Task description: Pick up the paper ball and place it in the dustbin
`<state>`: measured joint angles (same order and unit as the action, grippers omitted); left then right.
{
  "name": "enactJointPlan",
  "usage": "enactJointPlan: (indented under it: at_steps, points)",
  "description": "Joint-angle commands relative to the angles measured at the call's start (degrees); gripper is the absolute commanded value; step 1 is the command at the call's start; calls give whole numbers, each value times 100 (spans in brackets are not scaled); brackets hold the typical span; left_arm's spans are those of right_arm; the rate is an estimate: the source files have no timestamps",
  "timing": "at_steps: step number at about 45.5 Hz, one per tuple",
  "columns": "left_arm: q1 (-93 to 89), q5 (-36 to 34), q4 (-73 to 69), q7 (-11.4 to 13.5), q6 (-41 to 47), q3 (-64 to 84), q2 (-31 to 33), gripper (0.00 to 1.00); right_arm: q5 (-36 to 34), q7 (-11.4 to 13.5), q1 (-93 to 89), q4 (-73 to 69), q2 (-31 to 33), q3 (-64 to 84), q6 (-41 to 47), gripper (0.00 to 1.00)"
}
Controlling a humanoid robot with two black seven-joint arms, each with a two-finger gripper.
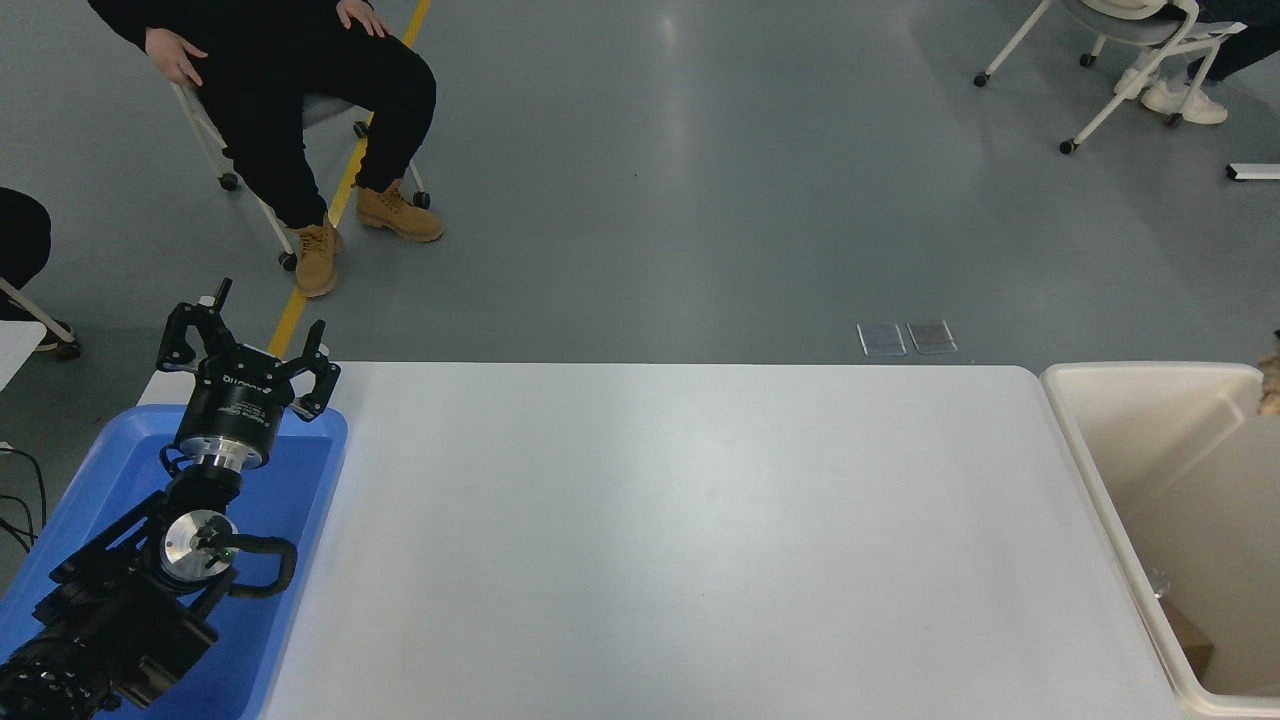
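Paper ball at the picture's right edge, over the bin

A small bit of the crumpled tan-brown paper ball [1272, 385] peeks in above the far rim of the big cream plastic dustbin [1095, 470] beside the white desk [680, 540]. The right hand is out of sight. The left hand [243, 352] rests spread over the blue tray [300, 500].

Left arm [110, 610], at 8 o'clock: matte black segmented links, a looping black cable, a polished silver joint disc. Left gripper [245, 345]: black cylindrical body (faint white lettering), silver collar, black spread fingers [180, 335].
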<state>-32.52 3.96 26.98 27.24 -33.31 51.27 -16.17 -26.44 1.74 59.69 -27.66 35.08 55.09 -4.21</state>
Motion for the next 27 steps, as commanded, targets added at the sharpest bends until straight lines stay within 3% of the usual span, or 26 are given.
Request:
enactJointPlan:
  at_steps: [1, 12, 16, 20, 23, 27]
  points:
    - [0, -1, 0, 0, 0, 6, 0, 99, -124, 11, -976, 524, -326, -482, -212, 0]
    - [0, -1, 0, 0, 0, 6, 0, 99, -124, 11, -1364, 718, -502, -684, -247, 3]
    - [0, -1, 0, 0, 0, -3, 0, 99, -133, 11, -1364, 718, -511, -737, -396, 53]
    - [0, -1, 0, 0, 0, 6, 0, 99, -45, 11, -1364, 718, -511, -737, -598, 73]
    - [0, -1, 0, 0, 0, 6, 0, 99, -27, 2, -1355, 718, -511, -737, -712, 99]
    - [0, -1, 0, 0, 0, 6, 0, 99, -19, 11, -1355, 709, -511, -737, -730, 100]
